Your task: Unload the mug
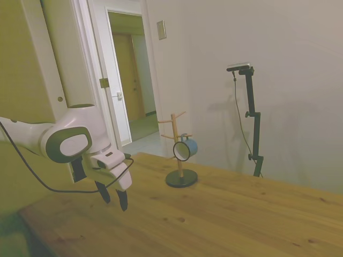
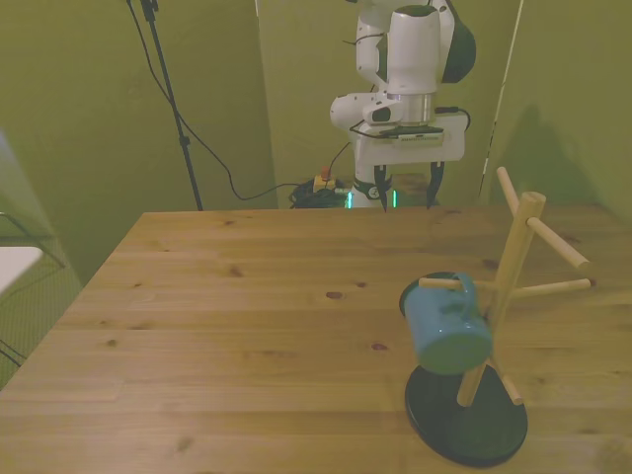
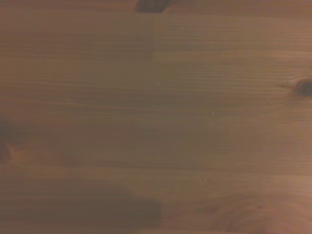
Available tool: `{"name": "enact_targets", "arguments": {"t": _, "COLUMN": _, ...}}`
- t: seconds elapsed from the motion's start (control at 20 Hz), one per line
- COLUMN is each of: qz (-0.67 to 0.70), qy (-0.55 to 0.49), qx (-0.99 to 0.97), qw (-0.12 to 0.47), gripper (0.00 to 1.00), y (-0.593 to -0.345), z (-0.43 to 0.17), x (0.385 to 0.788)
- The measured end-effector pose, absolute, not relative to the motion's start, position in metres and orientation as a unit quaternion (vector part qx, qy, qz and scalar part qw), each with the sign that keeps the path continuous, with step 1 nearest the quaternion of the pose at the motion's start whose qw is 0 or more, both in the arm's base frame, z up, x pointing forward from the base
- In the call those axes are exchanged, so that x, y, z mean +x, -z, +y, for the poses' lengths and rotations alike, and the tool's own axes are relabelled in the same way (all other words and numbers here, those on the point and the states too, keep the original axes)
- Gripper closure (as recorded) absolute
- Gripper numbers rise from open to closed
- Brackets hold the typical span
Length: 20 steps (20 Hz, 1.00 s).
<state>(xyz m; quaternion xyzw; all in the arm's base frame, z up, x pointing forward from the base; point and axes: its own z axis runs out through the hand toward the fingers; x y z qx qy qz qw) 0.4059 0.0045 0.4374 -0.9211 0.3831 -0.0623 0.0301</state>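
The blue-green mug (image 1: 186, 148) (image 2: 446, 322) hangs by its handle on a peg of a wooden mug tree (image 1: 176, 140) (image 2: 513, 276) with a round dark base (image 2: 466, 415). In the side view its white inside faces the camera. My gripper (image 1: 113, 197) (image 2: 406, 192) hovers above the table well away from the mug, at the far edge in the front view. Its fingers (image 2: 382, 188) stand open with nothing between them. The wrist view shows only blurred bare wood (image 3: 156, 117).
The wooden table (image 2: 247, 316) stretches wide between the gripper and the mug tree. The tree's other pegs (image 2: 558, 242) carry nothing. A black cable (image 1: 32, 171) trails from the arm. An open doorway (image 1: 131, 80) lies behind the table in the side view.
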Motion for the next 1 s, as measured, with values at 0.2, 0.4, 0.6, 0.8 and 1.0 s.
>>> {"name": "enact_targets", "arguments": {"t": 0.2, "qz": 0.383, "qy": 0.057, "qx": -0.922, "qw": 0.029, "gripper": 0.00, "y": -0.433, "z": 0.004, "x": 0.407}}
{"name": "enact_targets", "arguments": {"t": 0.4, "qz": 0.382, "qy": 0.055, "qx": -0.922, "qw": 0.029, "gripper": 0.00, "y": -0.431, "z": 0.006, "x": 0.409}}
{"name": "enact_targets", "arguments": {"t": 0.6, "qz": 0.379, "qy": 0.071, "qx": -0.922, "qw": 0.037, "gripper": 0.00, "y": -0.437, "z": 0.003, "x": 0.413}}
{"name": "enact_targets", "arguments": {"t": 0.8, "qz": 0.367, "qy": 0.107, "qx": -0.922, "qw": 0.058, "gripper": 0.00, "y": -0.445, "z": -0.003, "x": 0.421}}
{"name": "enact_targets", "arguments": {"t": 1.0, "qz": 0.366, "qy": 0.151, "qx": -0.914, "qw": 0.092, "gripper": 0.00, "y": -0.450, "z": -0.019, "x": 0.434}}
